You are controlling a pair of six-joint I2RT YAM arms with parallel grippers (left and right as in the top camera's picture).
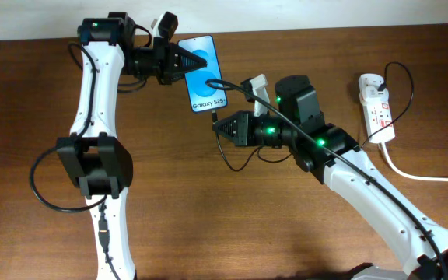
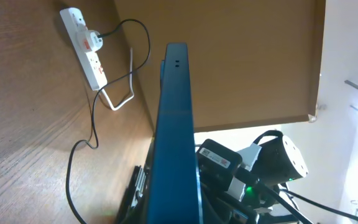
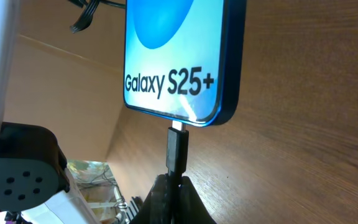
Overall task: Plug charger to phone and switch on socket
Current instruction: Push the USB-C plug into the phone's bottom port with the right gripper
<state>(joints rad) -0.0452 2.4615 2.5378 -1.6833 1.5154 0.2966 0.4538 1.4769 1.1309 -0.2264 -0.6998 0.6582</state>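
Observation:
The phone (image 1: 205, 75) has a lit blue screen reading "Galaxy S25+" and is held tilted above the table. My left gripper (image 1: 182, 62) is shut on its upper end. In the left wrist view the phone (image 2: 176, 124) shows edge-on. My right gripper (image 1: 225, 127) is shut on the charger's small black plug (image 3: 178, 152), right under the phone's bottom edge (image 3: 179, 121). The plug's metal tip meets the port; how deep it sits I cannot tell. The thin black cable (image 1: 401, 85) runs to the white adapter on the socket (image 1: 376, 105) at the right, also seen in the left wrist view (image 2: 87, 46).
The socket's thick white cord (image 1: 418, 176) trails off to the right edge. The black cable (image 2: 92, 127) loops over the wooden table (image 1: 208, 218) between socket and right arm. A wall runs along the table's far edge.

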